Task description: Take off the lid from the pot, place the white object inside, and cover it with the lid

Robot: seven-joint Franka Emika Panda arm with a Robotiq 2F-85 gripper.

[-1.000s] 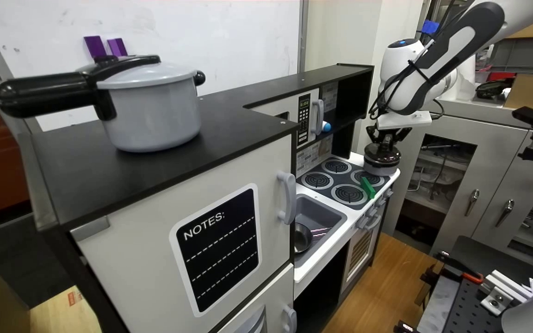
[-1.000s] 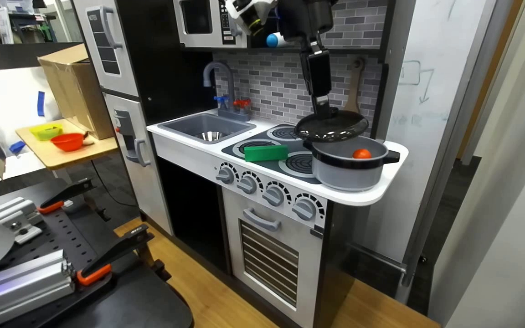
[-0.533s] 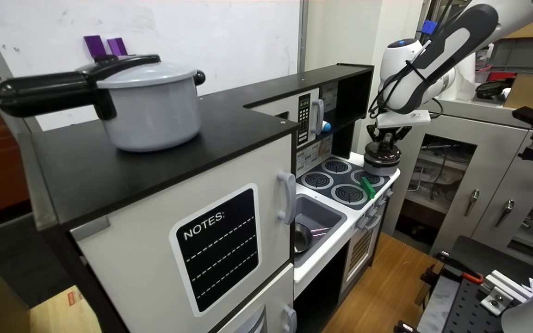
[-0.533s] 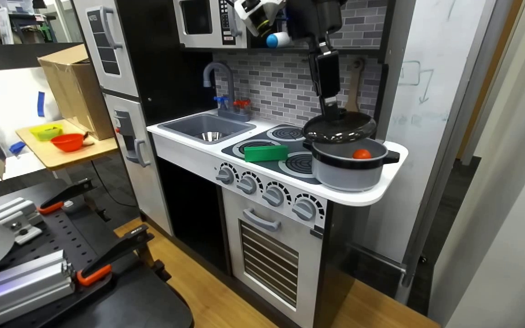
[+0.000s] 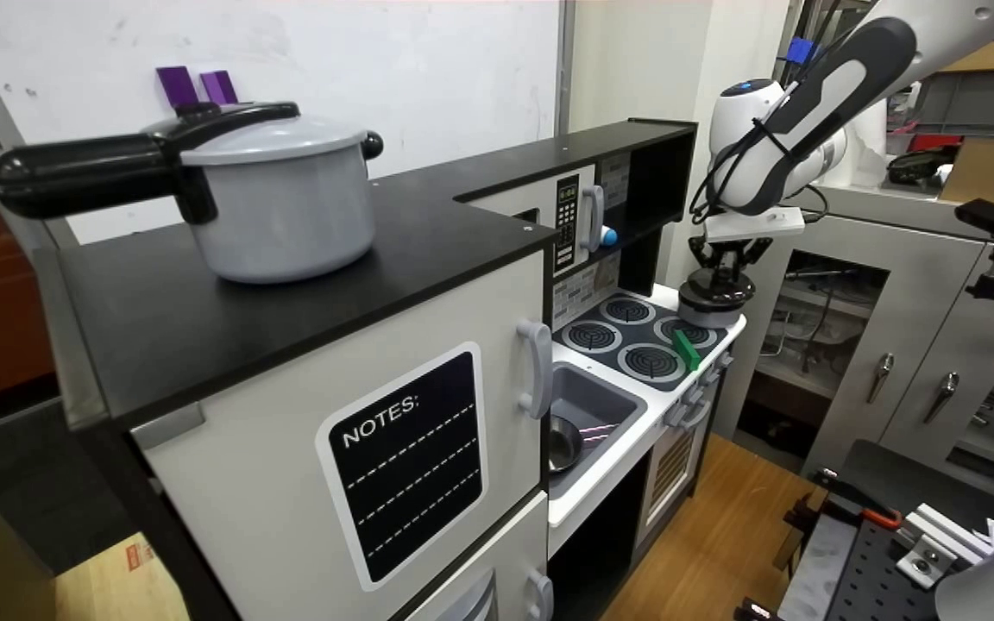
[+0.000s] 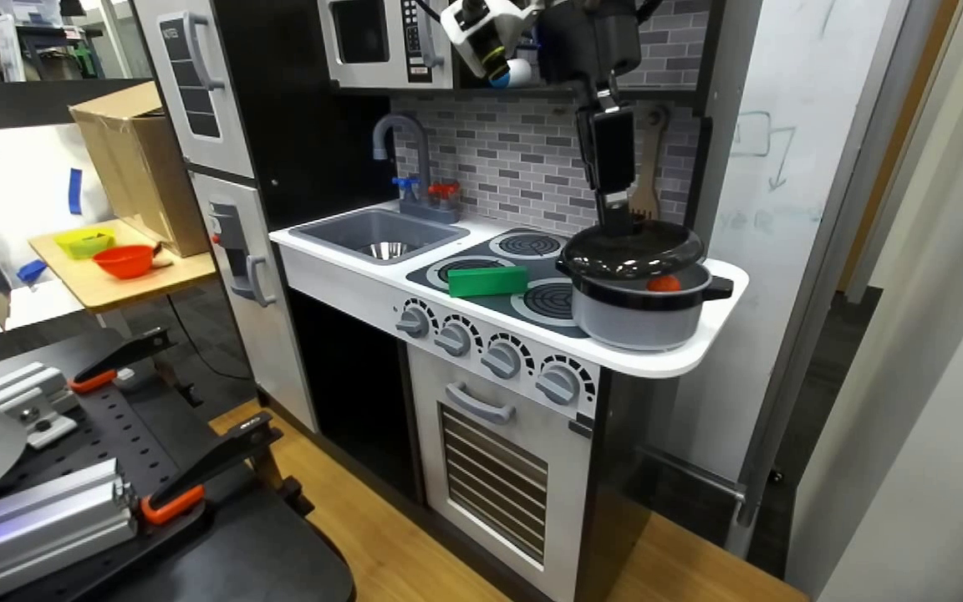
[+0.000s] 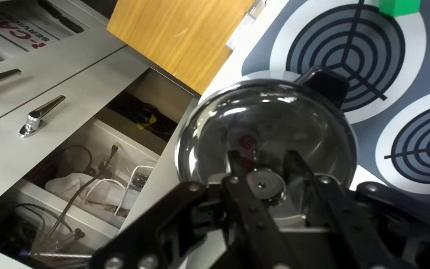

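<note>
1 pincer (image 7: 263, 160) grips 1 lid (image 6: 653, 252) over 1 pot (image 6: 636, 323) w/ 1 red obj (image 6: 664, 284) inside.

So we've got four burners (image 5: 651, 363), four stove knobs (image 6: 453, 339), two grey pots (image 6: 636, 324), one black lid (image 6: 636, 256), one green block (image 6: 488, 282), two bright bowls (image 6: 124, 262), plus one sink (image 6: 398, 224) and one faucet (image 6: 425, 163).

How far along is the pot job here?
Looks unfinished: the dark see-through round lid is off its seat on the grey round pot, with a red-orange rounded thing inside; no white object can be made out. In progress: the black hand grips the lid's knob above the pot. Left, probably: centring the lid, as the pot shows open at one side, then seating it.
</note>
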